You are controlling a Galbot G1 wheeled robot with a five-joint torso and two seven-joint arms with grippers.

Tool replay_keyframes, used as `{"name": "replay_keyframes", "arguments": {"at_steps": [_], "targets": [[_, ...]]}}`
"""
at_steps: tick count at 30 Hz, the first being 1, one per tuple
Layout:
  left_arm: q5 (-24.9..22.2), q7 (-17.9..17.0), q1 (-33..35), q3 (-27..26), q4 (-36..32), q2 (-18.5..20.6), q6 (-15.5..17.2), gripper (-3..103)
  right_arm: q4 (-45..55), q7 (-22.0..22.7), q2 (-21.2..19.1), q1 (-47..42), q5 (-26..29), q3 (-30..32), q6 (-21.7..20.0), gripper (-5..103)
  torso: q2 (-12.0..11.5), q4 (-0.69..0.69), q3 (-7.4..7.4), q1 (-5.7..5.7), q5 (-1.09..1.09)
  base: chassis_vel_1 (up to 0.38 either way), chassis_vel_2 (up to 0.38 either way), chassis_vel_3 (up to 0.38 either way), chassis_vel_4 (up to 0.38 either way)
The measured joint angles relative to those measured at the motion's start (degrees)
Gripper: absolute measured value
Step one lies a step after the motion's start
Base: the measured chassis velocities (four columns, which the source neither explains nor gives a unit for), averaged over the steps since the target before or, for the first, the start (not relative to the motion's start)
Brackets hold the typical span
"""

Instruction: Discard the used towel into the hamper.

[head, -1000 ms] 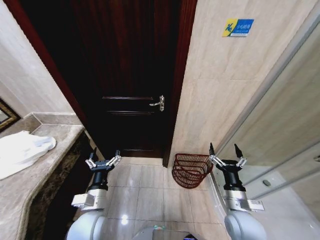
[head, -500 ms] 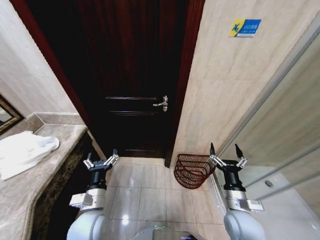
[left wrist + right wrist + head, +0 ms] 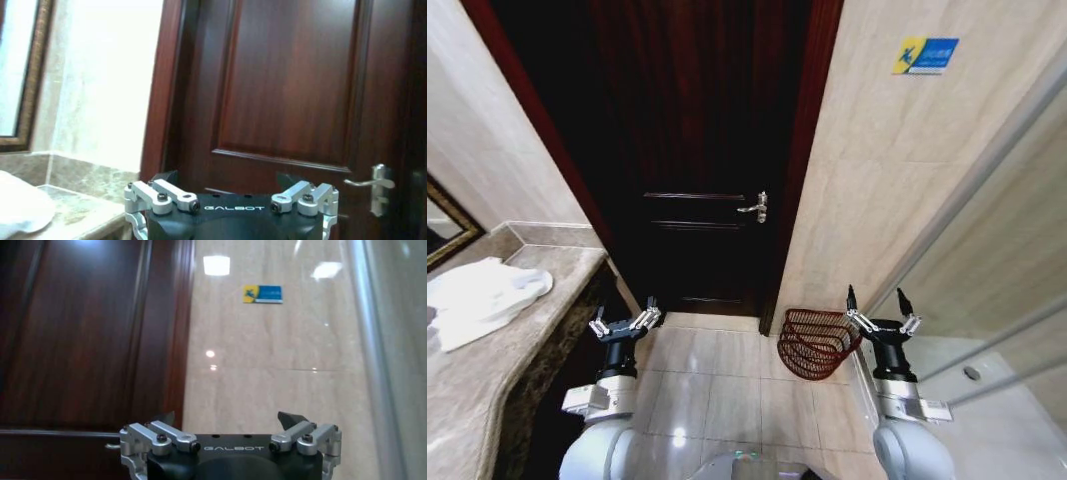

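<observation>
"GALBOT" was printed on both wrist housings, and a small blue-and-yellow sign (image 3: 924, 55) hung on the tiled wall, its writing too small to read. The hamper (image 3: 818, 343) stood tilted on the floor by the dark door (image 3: 697, 150) — nothing visible inside it — just beside the right claw (image 3: 873, 304), which was spread wide and held nothing. The left claw (image 3: 623, 318) was wide too and empty, near the counter (image 3: 487, 370) where the white towel (image 3: 482, 297) lay.

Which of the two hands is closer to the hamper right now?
The right hand. It hangs open just beside the hamper by the tiled wall, while the left hand, also open, sits across the floor near the counter where the towel lies.
</observation>
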Motion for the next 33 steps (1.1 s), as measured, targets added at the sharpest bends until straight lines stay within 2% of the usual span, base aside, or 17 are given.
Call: {"name": "replay_keyframes", "arguments": {"at_steps": [16, 29, 33], "targets": [[0.41, 0.23, 0.56, 0.05, -0.47, 0.0, 0.04, 98, 0.44, -0.05, -0.28, 0.0, 0.44, -0.59, 0.36, 100, 0.0, 0.0, 0.0, -0.01, -0.01, 0.094, 0.09, 0.089, 0.089], [0.95, 0.22, 0.79, 0.17, -0.66, 0.0, -0.08, 101, -0.23, -2.44, -0.35, -0.14, 2.4, -0.38, 4.0, 100, 0.0, 0.0, 0.0, 0.0, -0.01, 0.13, 0.127, 0.126, 0.124], [1.19, 0.15, 0.83, -0.09, -0.52, 0.0, -0.53, 99, -0.4, -2.61, -0.33, -0.05, 2.65, -0.26, 4.6, 100, 0.0, 0.0, 0.0, 0.0, 0.01, 0.129, 0.133, 0.123, 0.127]]}}
